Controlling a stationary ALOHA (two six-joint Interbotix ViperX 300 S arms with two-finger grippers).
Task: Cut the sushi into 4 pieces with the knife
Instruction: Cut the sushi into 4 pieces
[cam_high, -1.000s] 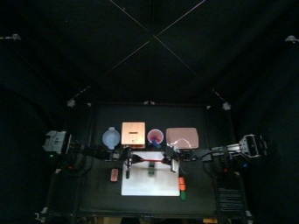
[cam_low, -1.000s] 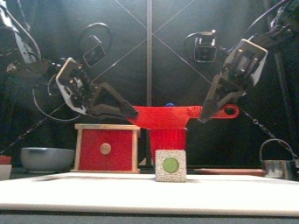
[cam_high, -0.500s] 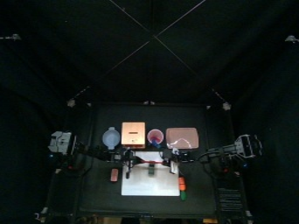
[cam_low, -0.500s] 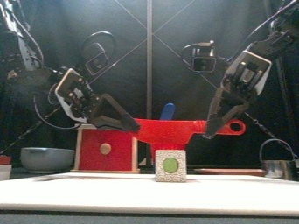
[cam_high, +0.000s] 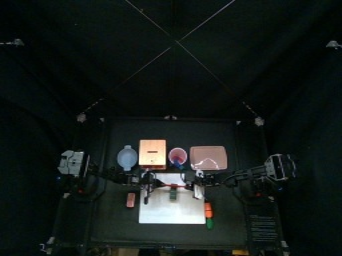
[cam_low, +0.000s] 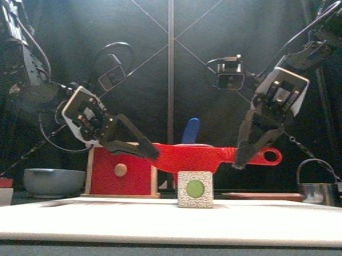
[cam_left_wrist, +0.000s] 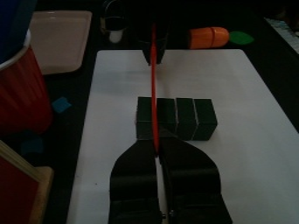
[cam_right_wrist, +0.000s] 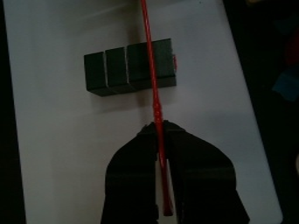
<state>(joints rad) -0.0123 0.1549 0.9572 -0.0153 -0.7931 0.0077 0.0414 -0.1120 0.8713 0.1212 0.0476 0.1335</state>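
Note:
A dark green sushi roll (cam_low: 195, 188) lies on the white cutting board (cam_low: 80, 203), end-on to the front view. Both grippers hold a red toy knife (cam_low: 201, 155) level, just above the roll. The left gripper (cam_low: 144, 150) is shut on the blade end and the right gripper (cam_low: 241, 158) is shut near the ringed handle. In the left wrist view the knife (cam_left_wrist: 156, 79) crosses the roll (cam_left_wrist: 187, 120) near one end, running from the left gripper (cam_left_wrist: 159, 149). The right wrist view shows the right gripper (cam_right_wrist: 159, 131) with the blade over a seam of the roll (cam_right_wrist: 117, 68).
Behind the board stand a blue-grey bowl (cam_high: 127, 157), a wooden box with a red front (cam_high: 154, 155), a red cup (cam_high: 179, 156) holding a blue knife (cam_low: 191, 128), and a pink tray (cam_high: 210, 157). A small metal pot (cam_low: 317, 190) is at the right. Orange (cam_left_wrist: 211, 36) and green toys lie off the board's right side.
Both grippers have come down together, and the red knife has dropped from well above the roll to just over its top.

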